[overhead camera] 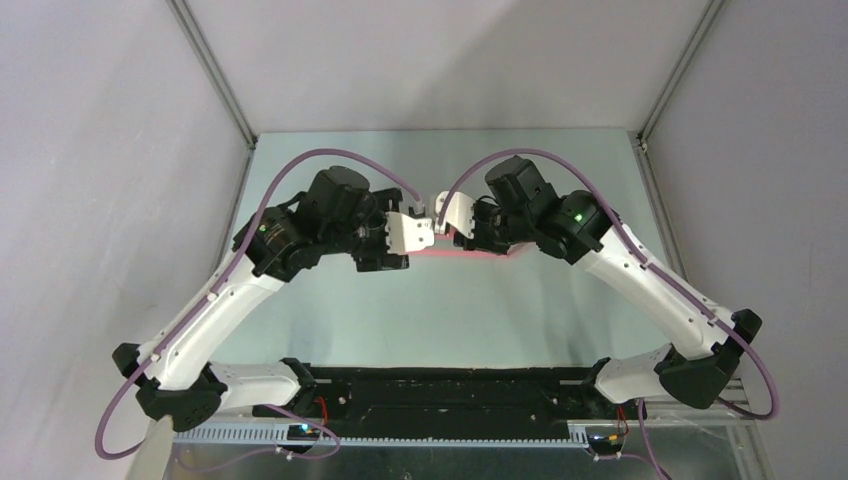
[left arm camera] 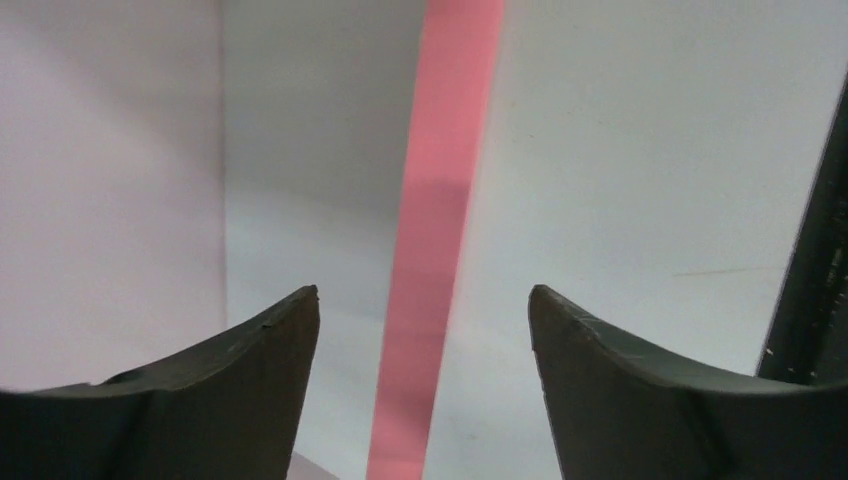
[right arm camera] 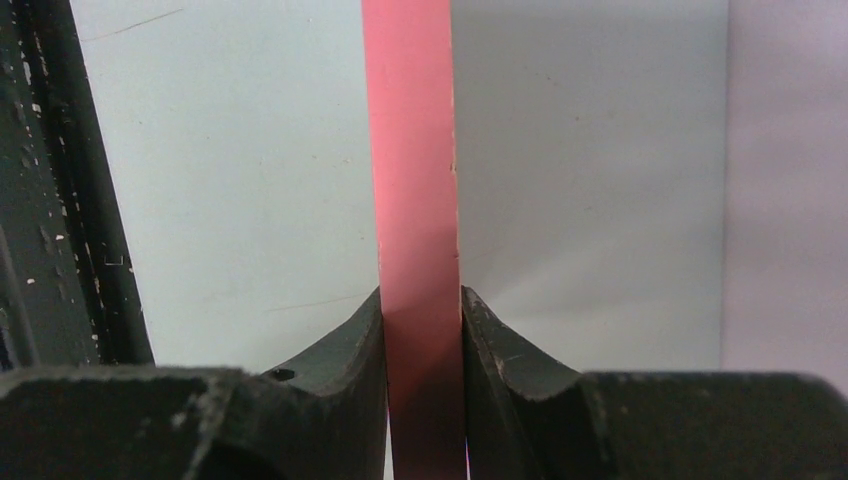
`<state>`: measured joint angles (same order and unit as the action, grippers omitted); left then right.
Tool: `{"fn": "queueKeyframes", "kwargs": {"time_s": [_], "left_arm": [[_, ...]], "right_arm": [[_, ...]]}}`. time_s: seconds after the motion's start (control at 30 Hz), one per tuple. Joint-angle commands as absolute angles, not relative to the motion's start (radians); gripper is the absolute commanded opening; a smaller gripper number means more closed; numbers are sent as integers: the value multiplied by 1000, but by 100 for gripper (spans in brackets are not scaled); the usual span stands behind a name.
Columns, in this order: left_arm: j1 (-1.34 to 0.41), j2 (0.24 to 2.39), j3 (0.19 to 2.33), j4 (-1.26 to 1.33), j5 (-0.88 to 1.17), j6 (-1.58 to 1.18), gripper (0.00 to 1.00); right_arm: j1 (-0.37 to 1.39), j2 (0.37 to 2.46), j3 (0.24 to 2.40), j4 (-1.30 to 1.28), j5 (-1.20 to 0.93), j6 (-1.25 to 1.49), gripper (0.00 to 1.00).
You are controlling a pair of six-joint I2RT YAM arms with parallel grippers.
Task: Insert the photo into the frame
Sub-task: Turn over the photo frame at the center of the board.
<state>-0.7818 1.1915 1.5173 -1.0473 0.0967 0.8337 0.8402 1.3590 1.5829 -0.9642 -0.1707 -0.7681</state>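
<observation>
Right claw clamps frame edge; left claw wide open around it, gripping nothing; 1 grip only, move slowly

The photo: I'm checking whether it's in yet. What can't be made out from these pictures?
Photo: seen in no view. In the top view the left arm and right arm cover part of the table.
Frame: the top view shows only a pink sliver between the arms. Each wrist view shows one pink strip, so pane and contents are unseen.
Right gripper: shut on the frame, with grip depth cut off by the bottom edge.
</observation>
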Motion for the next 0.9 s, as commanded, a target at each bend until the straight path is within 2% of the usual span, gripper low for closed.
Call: {"fn": "queueKeyframes", "kwargs": {"time_s": [0.0, 0.07, 0.13, 0.3, 0.5, 0.7, 0.87], "left_arm": [[-761, 1196, 1593, -960, 48, 772, 90], [-741, 1196, 1618, -955, 42, 746, 98], [-707, 1195, 1647, -944, 47, 718, 99], [-619, 1176, 1698, -916, 73, 633, 100], [-561, 1131, 1637, -887, 86, 591, 100], [-542, 1099, 1565, -862, 92, 575, 100], [-532, 1093, 1512, -840, 99, 534, 100]], "right_arm": [[843, 1365, 1661, -958, -169, -732, 0], [835, 1379, 1683, -959, -164, -708, 0], [815, 1401, 1721, -969, -172, -671, 0], [737, 1500, 1914, -1039, -222, -511, 0], [616, 1623, 2101, -1116, -308, -305, 0], [465, 1673, 2119, -1091, -413, -134, 0], [342, 1672, 2045, -1034, -455, -17, 0]]}}
